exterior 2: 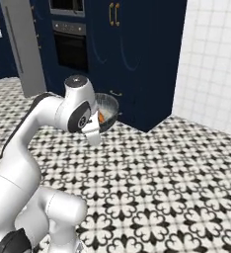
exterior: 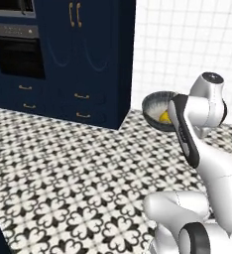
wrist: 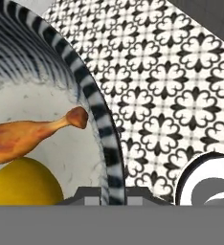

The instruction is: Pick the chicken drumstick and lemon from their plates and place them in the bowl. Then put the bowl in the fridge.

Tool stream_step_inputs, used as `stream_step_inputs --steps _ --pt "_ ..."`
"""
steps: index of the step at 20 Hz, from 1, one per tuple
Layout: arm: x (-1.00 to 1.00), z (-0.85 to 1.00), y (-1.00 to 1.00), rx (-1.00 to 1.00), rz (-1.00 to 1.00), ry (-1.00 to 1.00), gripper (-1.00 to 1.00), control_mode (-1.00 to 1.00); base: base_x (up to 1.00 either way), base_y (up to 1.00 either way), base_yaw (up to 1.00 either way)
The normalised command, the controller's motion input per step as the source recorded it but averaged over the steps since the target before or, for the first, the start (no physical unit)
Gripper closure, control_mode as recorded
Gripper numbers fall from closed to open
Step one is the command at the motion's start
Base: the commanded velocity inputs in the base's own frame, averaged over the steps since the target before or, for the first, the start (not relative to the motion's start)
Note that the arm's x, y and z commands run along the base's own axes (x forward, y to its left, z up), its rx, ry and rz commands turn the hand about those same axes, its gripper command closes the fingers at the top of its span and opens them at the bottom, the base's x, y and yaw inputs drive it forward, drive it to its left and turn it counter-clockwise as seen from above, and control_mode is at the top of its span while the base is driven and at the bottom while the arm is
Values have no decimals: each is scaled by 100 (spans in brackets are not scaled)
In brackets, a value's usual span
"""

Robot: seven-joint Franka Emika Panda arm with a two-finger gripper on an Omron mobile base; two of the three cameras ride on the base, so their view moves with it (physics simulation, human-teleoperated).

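Observation:
My gripper (wrist: 113, 194) is shut on the rim of the dark grey ribbed bowl (wrist: 92, 95), one finger inside the wall and one outside. The orange-brown chicken drumstick (wrist: 23, 136) lies inside on the speckled bottom, bone end pointing to the rim. The yellow lemon (wrist: 20, 184) sits just below it. The bowl (exterior: 157, 105) hangs in the air over the floor, tipped toward the camera, with the lemon (exterior: 164, 117) showing inside. From the right side the bowl (exterior 2: 109, 107) sits beyond my wrist. The grey fridge (exterior 2: 19, 47) stands at the far left. The plates are out of view.
Navy cabinets (exterior: 95, 54) with brass handles and a built-in wall oven (exterior: 18, 52) stand ahead. A white tiled wall (exterior: 187, 44) runs to the right of them. Black-and-white patterned floor (exterior: 78, 168) spreads below the held bowl.

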Motion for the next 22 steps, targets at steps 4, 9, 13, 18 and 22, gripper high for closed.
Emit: stream_step_inputs --steps 4,9,13,18,22 --pt "0 0 0 0 0 0 100 100 100 -58 36" --pt "0 0 0 0 0 0 100 100 100 -47 49" --pt "0 0 0 0 0 0 100 100 100 -35 62" --pt "0 0 0 0 0 0 100 100 100 -17 72" --pt "0 0 0 0 0 0 100 100 100 -15 80"
